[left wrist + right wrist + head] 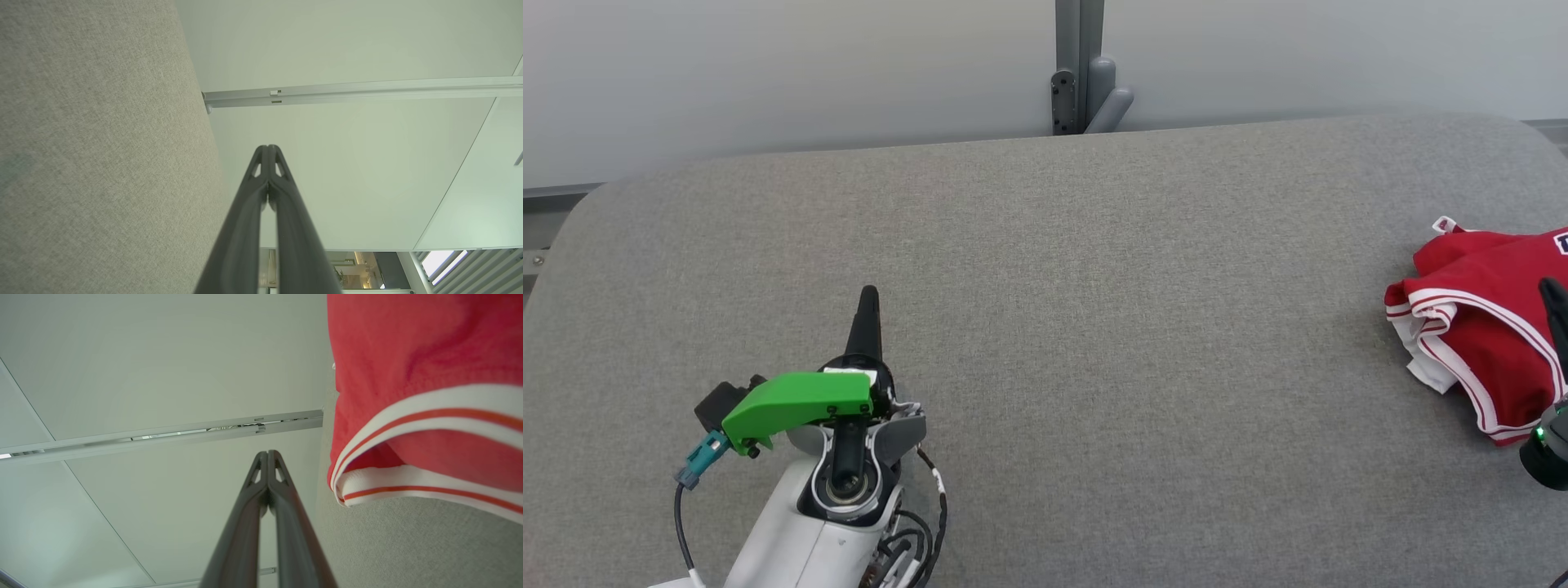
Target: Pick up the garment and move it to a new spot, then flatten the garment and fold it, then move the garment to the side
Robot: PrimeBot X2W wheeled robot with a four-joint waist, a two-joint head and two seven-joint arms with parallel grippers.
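At the lower left of the head view, the left end effector [868,296] points toward the far edge of the grey fabric-covered table [1094,327]. Its 2 dark fingers are pressed together into 1 narrow tip and pinch nothing. Behind the fingers a green cover [796,400] sits across the wrist, with a teal connector [704,453] and a black cable at its left end. The pale forearm [792,539] runs down to the bottom edge. The left wrist view shows the same 2 fingers meeting at their tips, the table's weave along the left side and a pale wall crossed by a light rail [359,92] beyond. At the middle of the table's far edge a grey post [1080,65] stands against the wall [768,73]. Further right, the garment [1486,343], red with white bands that carry red stripes, lies loosely bunched on the table, partly cut off by the right edge of the head view. The right end effector [1553,294] shows at that edge as a dark finger over the garment's right part, with a small green light [1541,433] on the wrist below it. In the right wrist view its 2 fingers are closed tip to tip on nothing, and the garment's striped hem lies just beside them on the right. Whether they touch the cloth cannot be told.
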